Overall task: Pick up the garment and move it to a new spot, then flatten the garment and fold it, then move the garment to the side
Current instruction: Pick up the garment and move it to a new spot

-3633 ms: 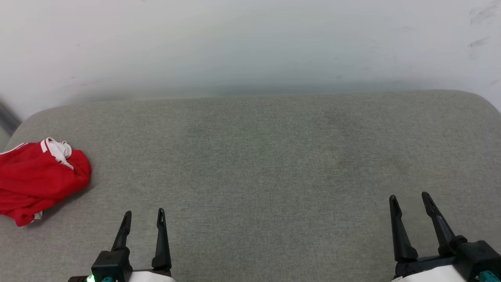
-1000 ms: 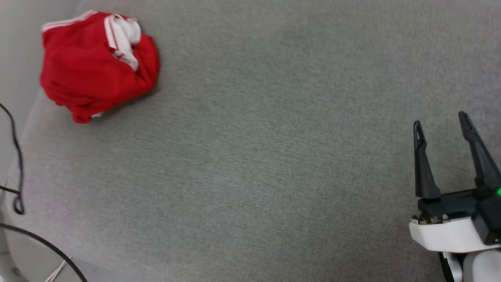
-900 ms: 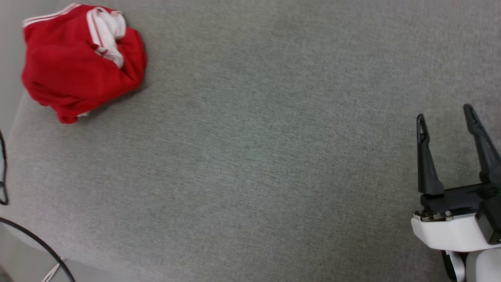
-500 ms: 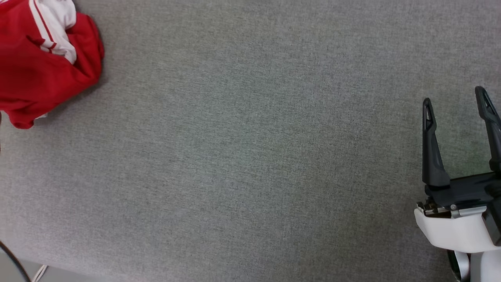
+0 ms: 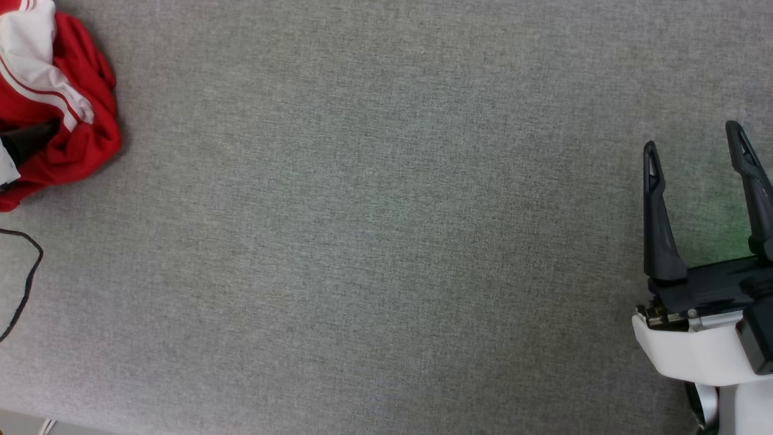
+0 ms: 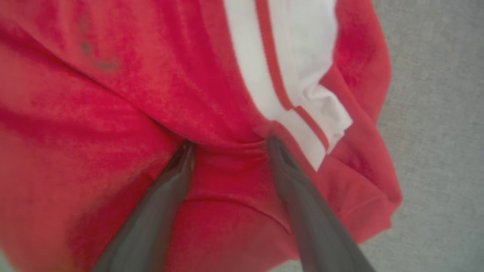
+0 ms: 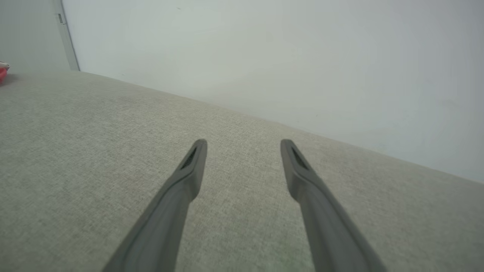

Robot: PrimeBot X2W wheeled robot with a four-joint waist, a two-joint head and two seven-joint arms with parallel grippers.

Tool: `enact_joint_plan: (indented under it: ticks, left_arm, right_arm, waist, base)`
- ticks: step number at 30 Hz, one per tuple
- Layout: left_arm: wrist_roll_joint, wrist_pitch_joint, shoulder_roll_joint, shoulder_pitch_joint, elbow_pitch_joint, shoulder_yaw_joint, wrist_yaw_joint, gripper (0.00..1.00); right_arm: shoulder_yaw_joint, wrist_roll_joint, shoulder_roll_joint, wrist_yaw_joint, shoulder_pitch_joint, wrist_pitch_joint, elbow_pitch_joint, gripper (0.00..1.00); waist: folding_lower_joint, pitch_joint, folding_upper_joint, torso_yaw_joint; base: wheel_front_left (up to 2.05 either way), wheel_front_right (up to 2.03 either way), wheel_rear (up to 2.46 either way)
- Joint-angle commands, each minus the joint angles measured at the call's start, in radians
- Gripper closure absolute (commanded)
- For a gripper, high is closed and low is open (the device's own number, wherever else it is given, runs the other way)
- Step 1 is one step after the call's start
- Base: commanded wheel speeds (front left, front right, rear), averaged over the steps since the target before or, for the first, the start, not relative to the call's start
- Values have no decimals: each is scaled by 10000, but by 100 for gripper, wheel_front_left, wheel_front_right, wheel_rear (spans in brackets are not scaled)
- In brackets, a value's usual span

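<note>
Pick-up step; grasp not yet made. My left gripper (image 6: 230, 145) stands wide, its tips sunk around a fold of the garment (image 6: 113, 94) with nothing pinched. My right gripper (image 5: 692, 138) hovers wide and empty, well apart. The garment lies bunched at the left end of the grey upholstered surface (image 5: 386, 241). Next, I judge: close, lift and carry toward the bare centre, minding the near edge and black cable (image 5: 27, 272).

The garment (image 6: 113, 94) is soft red cloth, a bit fuzzy and not shiny, with smooth white stripes. The left pincer (image 6: 230, 143) has dark, dull plastic fingers (image 6: 159, 211). Under the right pincer (image 5: 692, 138), the surface (image 5: 386, 241) is grey woven cloth, rough and dull. Behind that pincer is a smooth, white plastic shell (image 5: 694, 356).
</note>
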Motion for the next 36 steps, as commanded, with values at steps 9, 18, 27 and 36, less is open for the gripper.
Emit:
enact_joint_plan:
  ticks: [9,18,27,36]
  left_arm:
    - [-107,-603,-226,75,274,-1092,-9,100]
    - [285,-1795,896,-699,-531,-1685,0,100]
    - [845,-1918,1606,-1690,-2741,-2662,0,100]
    - [1374,-1494,1197,-2767,-4576,-3523,0,100]
  right_arm:
    - [145,104,7,-7,-255,-19,304,0]
    - [339,584,27,-5,-117,-17,703,0]
    - [573,1228,29,-5,133,-17,1032,0]
    - [613,1733,30,-7,419,-17,1194,0]
  waist:
    - [-1,-295,-1,-233]
    - [-1,-1582,-1,-318]
    - [-1,-2901,-1,-578]
    - [-1,-3792,-1,-1300]
  base:
    - [0,0,0]
    - [0,0,0]
    - [0,0,0]
    - [0,0,0]
